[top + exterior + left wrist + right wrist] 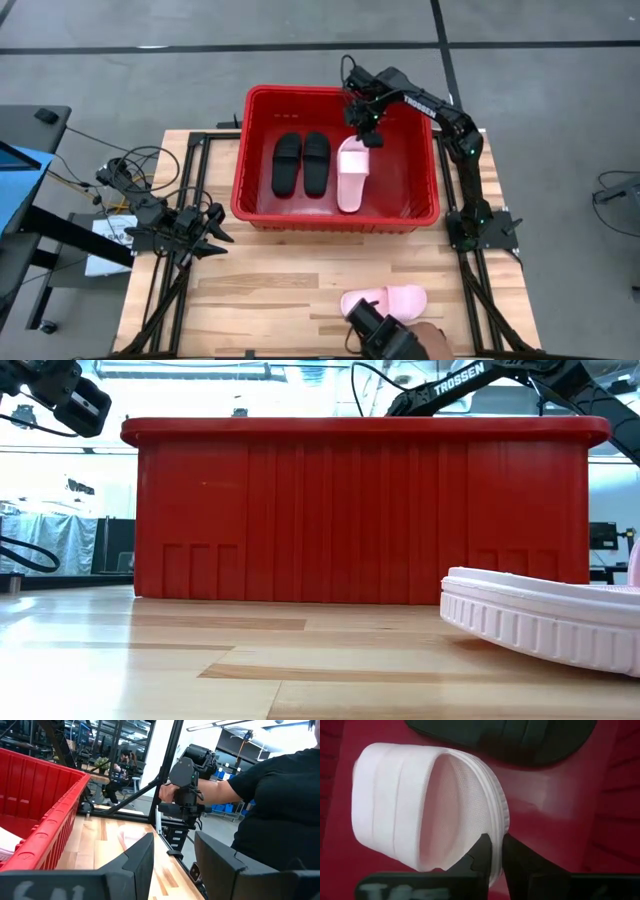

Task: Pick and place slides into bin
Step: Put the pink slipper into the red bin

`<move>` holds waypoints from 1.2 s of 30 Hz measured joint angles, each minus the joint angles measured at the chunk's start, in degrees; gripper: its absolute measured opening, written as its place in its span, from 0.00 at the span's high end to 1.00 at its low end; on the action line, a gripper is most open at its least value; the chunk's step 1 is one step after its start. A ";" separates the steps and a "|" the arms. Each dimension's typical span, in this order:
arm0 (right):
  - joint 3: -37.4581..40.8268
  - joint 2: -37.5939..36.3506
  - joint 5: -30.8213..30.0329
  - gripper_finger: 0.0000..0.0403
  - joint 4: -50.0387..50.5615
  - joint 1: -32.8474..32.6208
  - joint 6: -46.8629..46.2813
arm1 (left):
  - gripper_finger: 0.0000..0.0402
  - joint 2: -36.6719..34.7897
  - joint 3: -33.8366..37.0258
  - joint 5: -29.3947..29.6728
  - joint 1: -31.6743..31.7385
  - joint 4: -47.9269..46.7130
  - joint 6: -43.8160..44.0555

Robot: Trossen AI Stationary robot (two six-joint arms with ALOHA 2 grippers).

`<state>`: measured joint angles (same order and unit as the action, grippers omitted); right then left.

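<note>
The red bin (250,150) stands at the table's far middle. Two black slides (300,163) lie flat side by side on its floor. A pink slide (350,175) lies beside them in the bin. My right gripper (362,135) is down inside the bin at this slide's far, strap end and is shut on it (492,855). The second pink slide (385,298) lies on the table near the front edge and also shows in the low view (540,620). My left gripper (205,235) is open and empty (175,870) at the table's left. My right gripper pinches the pink slide's sole edge (492,822), beside the wide strap (395,800), between its two fingers. The fingers come from above, pointing down into the bin. The slide's near end (347,200) lies on the bin floor.
A person in a black shirt (280,805) stands at the table's front. Their hand holds a dark device (385,335) right beside the pink slide on the table. Cables and boxes (110,200) lie off the table's left edge. Bare wood lies between the bin and the front edge.
</note>
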<state>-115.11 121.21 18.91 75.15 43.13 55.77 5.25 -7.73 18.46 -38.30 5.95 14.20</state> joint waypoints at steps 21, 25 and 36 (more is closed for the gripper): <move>0.00 0.00 -4.06 0.87 -3.01 -1.53 -1.78 | 0.67 0.01 0.00 -0.02 0.01 -0.59 0.00; 0.00 0.00 -4.17 0.85 -3.37 -1.53 -2.13 | 0.67 -0.01 0.00 -0.02 0.01 -0.57 0.00; 0.00 0.00 -4.23 0.79 -3.95 -1.52 -2.89 | 0.67 -0.01 0.00 -0.02 0.01 -0.54 0.00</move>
<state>-115.11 121.21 14.68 71.20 41.61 52.88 5.24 -7.73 18.44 -38.28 5.41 14.20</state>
